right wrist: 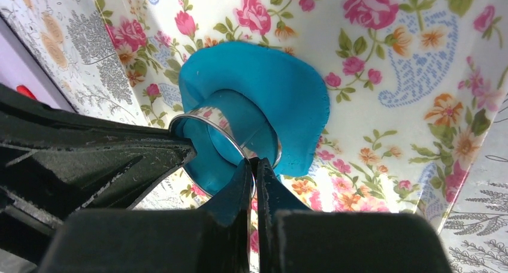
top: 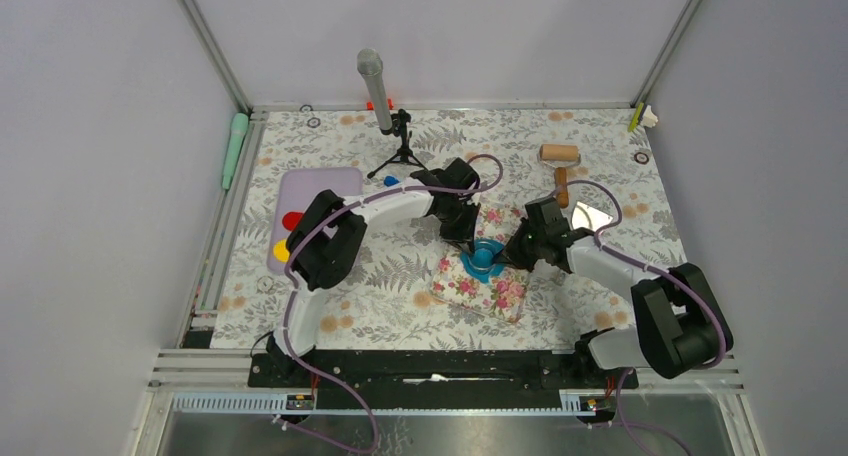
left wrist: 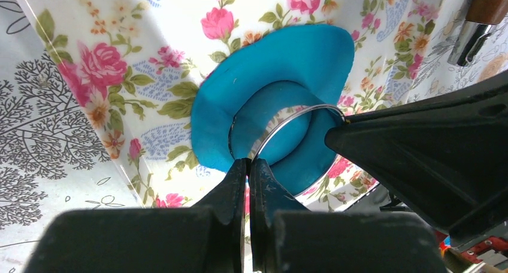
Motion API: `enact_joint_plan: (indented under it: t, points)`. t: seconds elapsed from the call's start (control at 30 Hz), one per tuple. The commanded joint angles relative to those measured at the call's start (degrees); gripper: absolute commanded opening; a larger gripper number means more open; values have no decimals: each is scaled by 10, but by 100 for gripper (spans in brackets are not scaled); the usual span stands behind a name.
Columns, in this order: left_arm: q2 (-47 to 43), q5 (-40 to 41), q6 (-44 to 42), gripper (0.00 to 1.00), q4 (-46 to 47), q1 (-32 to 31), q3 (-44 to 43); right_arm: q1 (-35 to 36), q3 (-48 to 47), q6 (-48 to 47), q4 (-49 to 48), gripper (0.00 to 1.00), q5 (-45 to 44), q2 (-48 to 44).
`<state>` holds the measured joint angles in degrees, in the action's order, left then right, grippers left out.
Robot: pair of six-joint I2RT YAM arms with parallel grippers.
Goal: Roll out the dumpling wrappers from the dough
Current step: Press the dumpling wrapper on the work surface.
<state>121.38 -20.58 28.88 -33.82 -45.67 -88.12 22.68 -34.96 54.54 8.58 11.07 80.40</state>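
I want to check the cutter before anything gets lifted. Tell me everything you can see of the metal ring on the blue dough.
The metal ring is a thin-walled, shiny silver band, open at top and bottom. It stands on the flattened blue dough, which lies on the floral mat. Dough shows inside the ring and spreads past it as an uneven sheet. The left gripper and right gripper are both shut, each apparently pinching the ring's wall at a separate spot on its rim.
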Motion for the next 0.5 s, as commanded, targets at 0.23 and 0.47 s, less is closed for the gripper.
enact_joint_plan:
  t: [0.23, 0.47]
  points:
    - [195, 83, -41, 0, -153, -7, -66, 35, 107, 71, 0, 0, -66, -18]
    - [85, 57, -14, 0, -77, -21, 115, 23, 36, 30, 10, 0, -94, 41]
